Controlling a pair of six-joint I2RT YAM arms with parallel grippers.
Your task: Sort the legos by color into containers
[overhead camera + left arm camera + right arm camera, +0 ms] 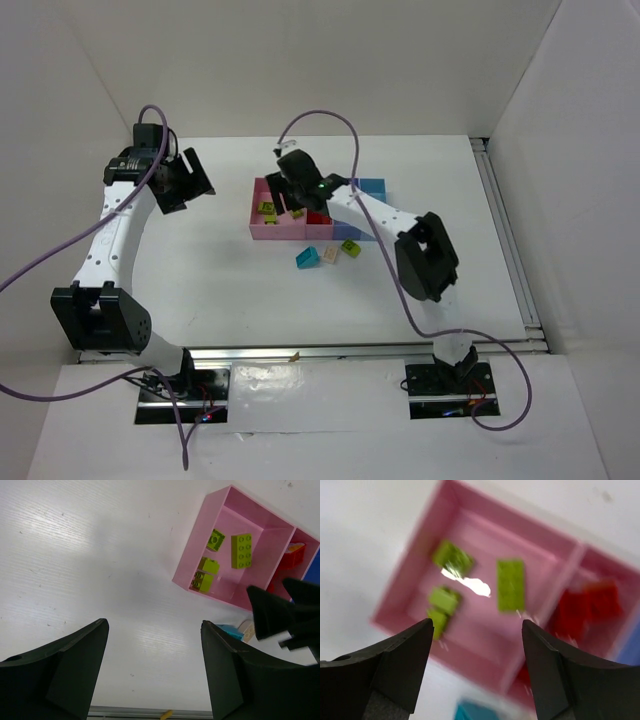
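The containers (262,230) stand in a row at mid-table, a wide pink bin (194,555) at their left end. Several lime green legos (241,550) lie in it, also seen blurred in the right wrist view (510,585). Red legos (590,607) fill the narrow pink bin beside it. My right gripper (477,650) hovers open and empty above the wide pink bin (405,575), shown in the top view (296,185). A cyan lego (306,259), a cream one (330,256) and a lime green one (351,246) lie on the table just in front of the bins. My left gripper (155,645) hangs open and empty over bare table, left of the bins (188,180).
White walls close in the table on the left, back and right. A metal rail (360,350) runs along the near edge, with a small yellowish scrap (294,355) on it. The right arm's elbow (428,258) juts over the table right of the loose legos.
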